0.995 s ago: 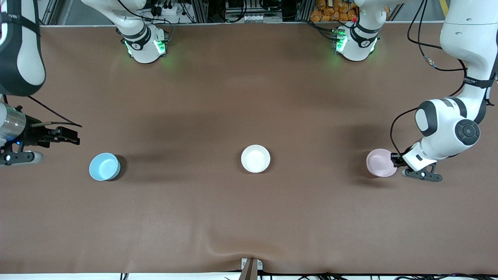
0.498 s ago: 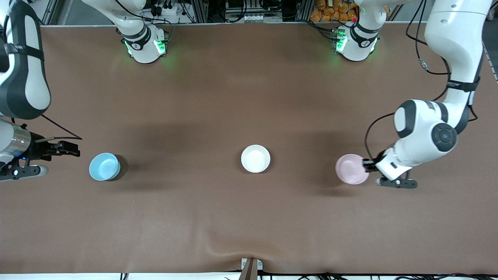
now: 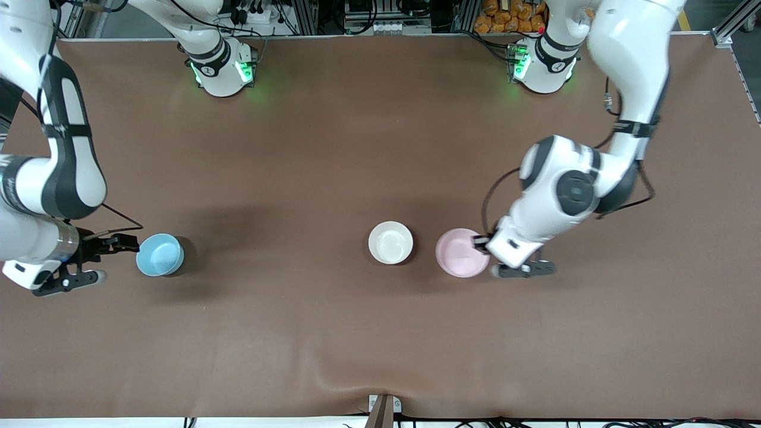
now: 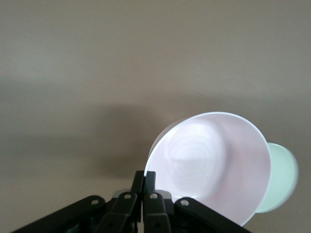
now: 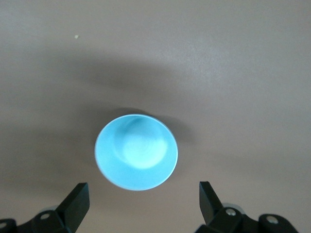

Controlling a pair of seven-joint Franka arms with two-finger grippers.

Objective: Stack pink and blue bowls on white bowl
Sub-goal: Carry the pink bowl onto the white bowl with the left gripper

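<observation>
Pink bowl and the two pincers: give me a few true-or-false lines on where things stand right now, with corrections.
1. The left pincer is shut on the pink bowl's rim. True.
2. The pink bowl already sits in the white bowl. False: it is beside the white bowl, toward the left arm's end of the table, not in it.
3. The right pincer is open, with the blue bowl not yet between its fingers. True.
4. The blue bowl lies tipped on its side. False: it stands upright on the table, mouth up.
5. The white bowl holds something. False: its inside shows bare.
</observation>
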